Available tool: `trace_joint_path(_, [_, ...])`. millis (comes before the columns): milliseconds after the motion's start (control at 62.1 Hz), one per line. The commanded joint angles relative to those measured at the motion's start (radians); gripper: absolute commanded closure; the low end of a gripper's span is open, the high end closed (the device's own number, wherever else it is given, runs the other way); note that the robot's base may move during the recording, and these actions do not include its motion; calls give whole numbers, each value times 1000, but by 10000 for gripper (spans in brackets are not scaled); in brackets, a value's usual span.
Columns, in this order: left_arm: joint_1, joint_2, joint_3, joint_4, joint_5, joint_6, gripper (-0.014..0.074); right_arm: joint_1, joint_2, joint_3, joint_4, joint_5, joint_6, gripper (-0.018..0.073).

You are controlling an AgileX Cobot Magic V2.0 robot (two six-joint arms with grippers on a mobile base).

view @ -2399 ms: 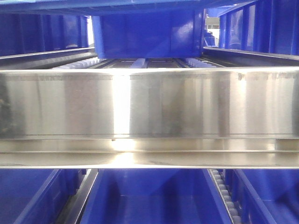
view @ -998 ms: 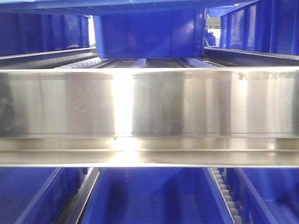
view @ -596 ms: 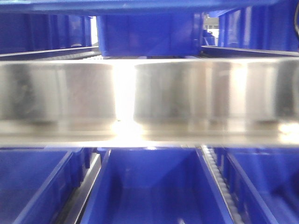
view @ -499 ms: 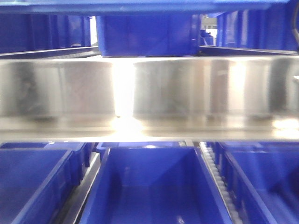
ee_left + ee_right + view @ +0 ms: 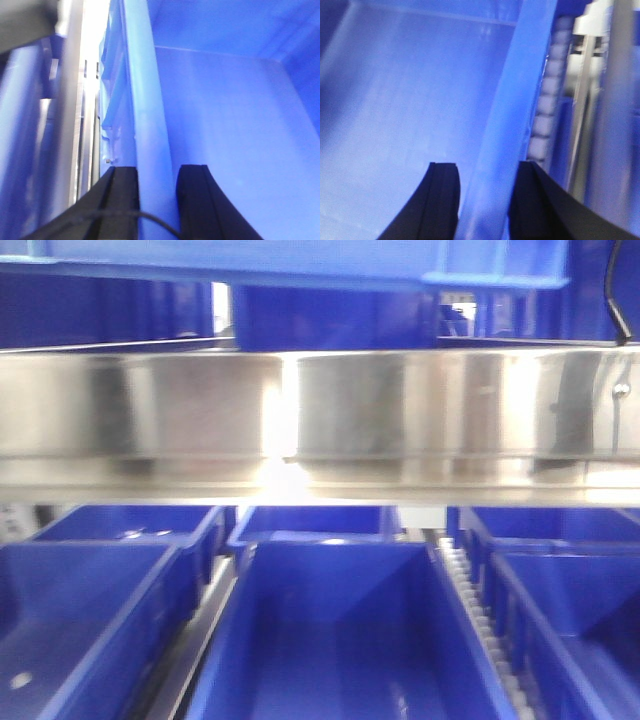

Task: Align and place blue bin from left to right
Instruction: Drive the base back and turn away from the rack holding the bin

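The blue bin (image 5: 340, 640) is held up open-topped between my grippers, above the steel beam. In the left wrist view my left gripper (image 5: 156, 167) is shut on the bin's left rim (image 5: 145, 100), one black finger outside the wall and one inside. The right gripper (image 5: 487, 164) is shut on the right rim (image 5: 520, 90) in the same way, in the right wrist view. The bin's pale blue inside (image 5: 410, 100) holds nothing. Neither gripper shows in the front view.
A shiny steel shelf beam (image 5: 320, 420) crosses the front view, with more blue bins (image 5: 330, 310) on the level above. Neighbouring blue bins (image 5: 90, 620) (image 5: 570, 610) flank the middle lane. A white roller track (image 5: 480, 620) (image 5: 545, 100) runs along its right side and steel rails (image 5: 75, 100) along its left.
The steel beam has shifted upward in the front view. Much more of the lower-shelf bins shows now, including their far rims.
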Motion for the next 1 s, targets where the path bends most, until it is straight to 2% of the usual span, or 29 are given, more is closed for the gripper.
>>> trace_joint_path(0, [-32, -31, -24, -200, -162, -6, 584, 18, -4, -17, 91, -97, 26, 624])
trace_joint_path(258, [-32, -31, -24, -200, -167, -6, 584, 18, -4, -17, 91, -137, 26, 624])
trace_joint_path(982, [-32, -31, -24, -200, -167, -6, 584, 18, -4, -17, 91, -141, 26, 624])
